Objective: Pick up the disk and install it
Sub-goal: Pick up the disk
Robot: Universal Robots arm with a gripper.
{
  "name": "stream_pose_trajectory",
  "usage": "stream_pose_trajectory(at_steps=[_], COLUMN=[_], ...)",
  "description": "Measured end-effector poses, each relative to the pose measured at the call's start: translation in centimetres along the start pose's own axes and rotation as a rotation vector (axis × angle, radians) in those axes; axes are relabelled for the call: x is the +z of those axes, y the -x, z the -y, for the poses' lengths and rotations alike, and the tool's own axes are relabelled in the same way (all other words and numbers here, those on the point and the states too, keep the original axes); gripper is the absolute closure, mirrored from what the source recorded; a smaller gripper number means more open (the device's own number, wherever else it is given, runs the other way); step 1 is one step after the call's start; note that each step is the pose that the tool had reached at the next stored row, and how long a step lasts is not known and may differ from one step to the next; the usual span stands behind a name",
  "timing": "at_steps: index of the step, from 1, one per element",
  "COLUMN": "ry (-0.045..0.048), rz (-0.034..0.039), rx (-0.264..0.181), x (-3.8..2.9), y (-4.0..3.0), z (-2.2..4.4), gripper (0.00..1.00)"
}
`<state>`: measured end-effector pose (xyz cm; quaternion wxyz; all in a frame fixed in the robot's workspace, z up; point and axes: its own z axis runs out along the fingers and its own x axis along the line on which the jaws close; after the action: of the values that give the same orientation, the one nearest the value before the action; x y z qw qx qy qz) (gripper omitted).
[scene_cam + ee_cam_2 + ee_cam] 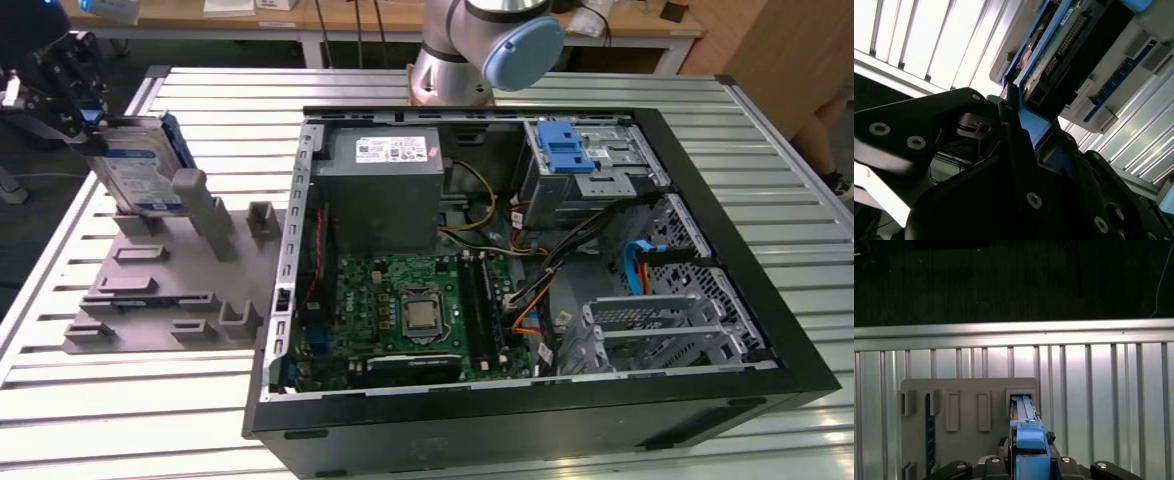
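The open PC case lies flat on the desk, toward the exterior view's right. The slotted holder sits just beside it on the left. The disk stands on edge at the holder's far corner, with the hand clamped on its top. Inside the case, the power supply box is at the back, the motherboard is in front of it, and the caddy is far right.
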<state>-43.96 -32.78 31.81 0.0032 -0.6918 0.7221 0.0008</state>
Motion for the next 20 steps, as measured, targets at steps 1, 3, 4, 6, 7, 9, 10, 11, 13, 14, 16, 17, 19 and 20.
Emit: stream_pose_trajectory(at_steps=[1, 3, 4, 6, 7, 9, 10, 11, 13, 14, 16, 17, 19, 20], ry=[0.0001, 0.0001, 0.0001, 0.0002, 0.0001, 0.0002, 0.0002, 0.0002, 0.0001, 0.0, 0.0002, 0.0001, 0.0002, 0.0002], rz=[0.0, 0.0, -0.0001, -0.0001, 0.0, -0.0001, -0.0001, -0.0001, 0.0, 0.0, -0.0001, -0.0001, -0.0001, -0.0001], rx=[0.0, 0.0, 0.0, 0.0, 0.0, 0.0, 0.0, 0.0, 0.0, 0.0, 0.0, 0.0, 0.0, 0.0], x=[-0.06, -0.16, -0.21, -0.31, -0.36, -0.52, -0.64, -0.77, -1.06, -1.22, -1.5, -1.66, -1.94, -2.04], y=[0.0, 0.0, 0.0, 0.0, 0.0, 0.0, 0.0, 0.01, 0.01, 0.01, 0.01, 0.01, 0.01, 0.01], z=[0.0, 0.0, 0.0, 0.0, 0.0, 0.0, 0.0, 0.0, 0.0, 0.01, 0.01, 0.01, 0.01, 0.01], gripper=[0.64, 0.64, 0.64, 0.64, 0.64, 0.64, 0.64, 0.64, 0.64, 0.64, 0.64, 0.64, 0.64, 0.64])
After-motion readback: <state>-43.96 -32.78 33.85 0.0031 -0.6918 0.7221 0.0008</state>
